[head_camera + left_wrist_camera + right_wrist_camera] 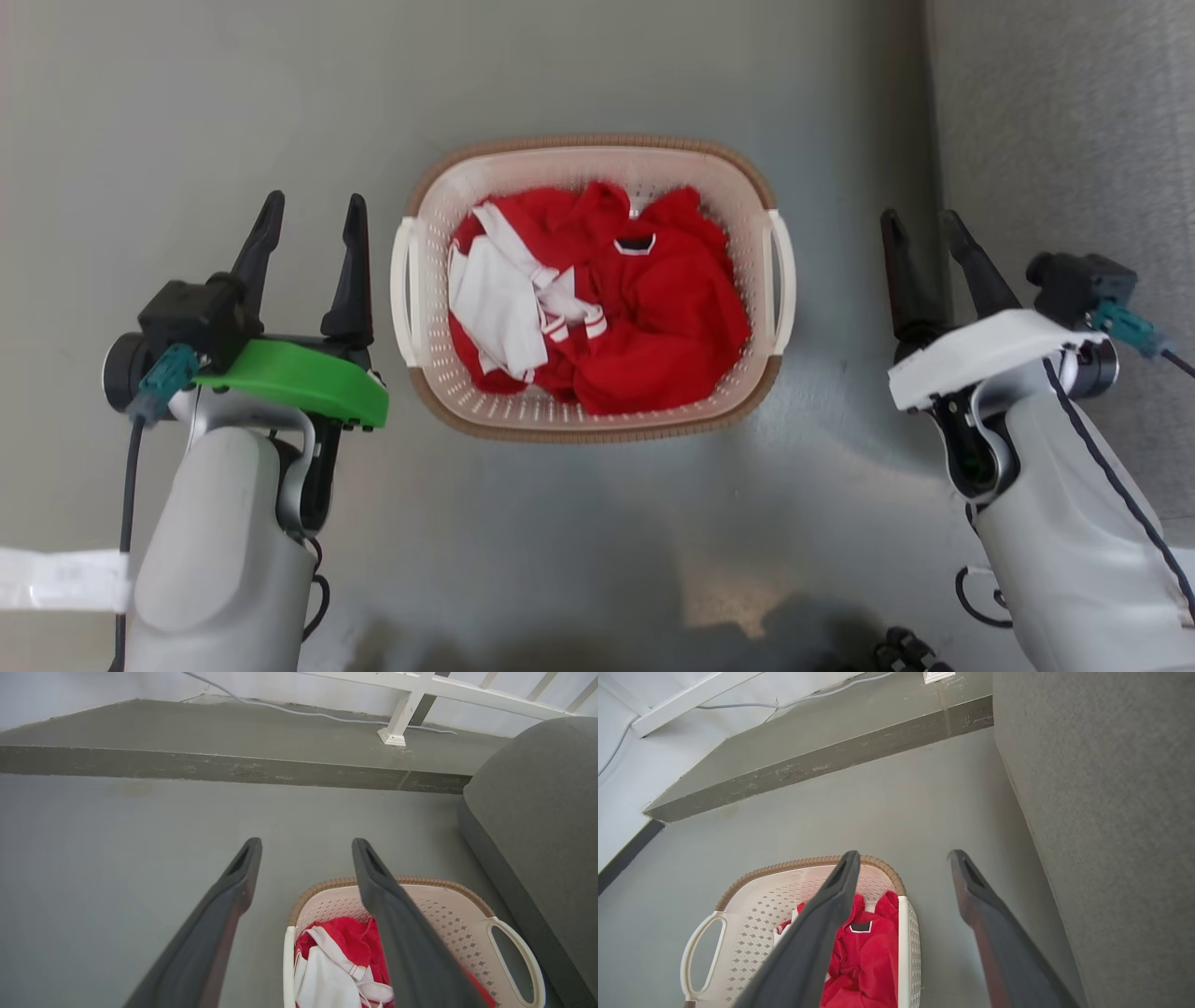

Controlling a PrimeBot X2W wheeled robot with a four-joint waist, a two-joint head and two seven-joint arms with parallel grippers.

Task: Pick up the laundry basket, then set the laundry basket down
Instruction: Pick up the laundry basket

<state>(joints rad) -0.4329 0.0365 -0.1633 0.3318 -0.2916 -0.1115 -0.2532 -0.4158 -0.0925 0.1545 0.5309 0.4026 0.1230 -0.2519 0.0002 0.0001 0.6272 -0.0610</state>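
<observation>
A cream-white perforated plastic laundry basket (597, 161), rounded-rectangular with a brown woven-look rim, sits on the smooth grey floor (597, 65) between the robot's two arms. A crumpled heap of red and white clothes (644, 317) lies inside it. Slim white loop handles (402, 289) stand out from its two short sides.

The left gripper (315, 201) hangs with its two long, tapering dark fingers spread apart and nothing between them. Its inner finger is just beside the near handle, with a strip of floor showing between. The right gripper (920, 219) is likewise spread and empty, further from its handle.

Close on that side runs the straight edge of a coarse grey upholstered seat (1074, 112). Beyond the basket is bare floor up to a scuffed raised step (233, 765).
</observation>
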